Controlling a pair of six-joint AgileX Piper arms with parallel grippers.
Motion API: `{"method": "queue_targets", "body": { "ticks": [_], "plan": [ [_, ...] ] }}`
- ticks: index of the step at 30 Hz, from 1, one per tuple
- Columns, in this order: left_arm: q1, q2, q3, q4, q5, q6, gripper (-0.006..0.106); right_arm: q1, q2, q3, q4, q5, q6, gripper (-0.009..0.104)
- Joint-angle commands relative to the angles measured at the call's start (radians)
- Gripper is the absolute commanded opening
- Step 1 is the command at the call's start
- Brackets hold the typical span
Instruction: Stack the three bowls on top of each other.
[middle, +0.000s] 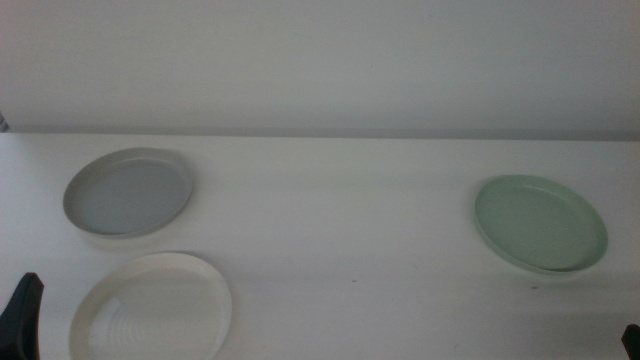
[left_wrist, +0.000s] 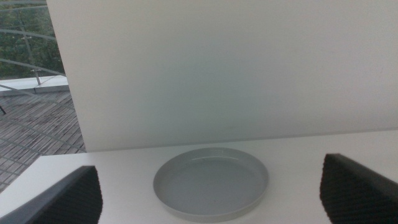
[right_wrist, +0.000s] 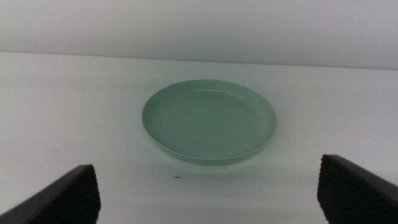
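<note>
Three bowls lie separate on the tabletop (middle: 350, 200), none stacked: grey bowl (middle: 128, 192) far left, white bowl (middle: 150, 308) just in front of it, pale green bowl (middle: 541, 223) well apart at right. Left claw (left_wrist: 211, 193) is wide open and empty, facing the grey bowl. Right claw (right_wrist: 208, 190) is likewise wide open and empty, facing the green bowl and nearer to it.
</note>
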Motion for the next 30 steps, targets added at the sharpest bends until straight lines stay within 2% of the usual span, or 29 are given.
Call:
{"method": "queue_targets", "body": {
  "ticks": [1, 3, 8, 10, 14, 18, 24, 30],
  "plan": [
    [0.003, -0.006, 0.005, -0.001, 0.042, -0.009, 0.094, -0.009, -0.04, 0.044, -0.007, -0.021, -0.003, 0.093],
    [0.003, 0.079, -0.104, -0.02, 0.166, -0.009, 0.094, -0.009, -0.04, 0.044, -0.007, -0.021, -0.003, 0.093],
    [0.003, 0.452, -0.545, -0.091, 0.722, -0.009, 0.094, -0.009, -0.04, 0.044, -0.007, -0.021, -0.003, 0.093],
    [0.003, 0.586, -0.686, -0.091, 0.916, -0.009, 0.094, -0.009, -0.04, 0.044, -0.007, -0.021, -0.003, 0.093],
    [0.003, 0.845, -0.866, -0.099, 1.141, -0.009, 0.094, -0.009, -0.04, 0.044, -0.007, -0.021, -0.003, 0.093],
    [0.003, 1.036, -0.914, -0.122, 1.195, 0.034, 0.094, -0.009, -0.04, 0.044, -0.007, -0.021, -0.003, 0.093],
    [0.003, 1.281, -0.908, -0.168, 1.117, 0.091, 0.094, -0.009, -0.04, 0.044, -0.007, -0.021, -0.003, 0.093],
    [0.003, 1.353, -0.762, -0.181, 0.83, 0.113, 0.093, -0.009, -0.04, 0.044, -0.007, -0.021, -0.003, 0.093]
  ]
}}
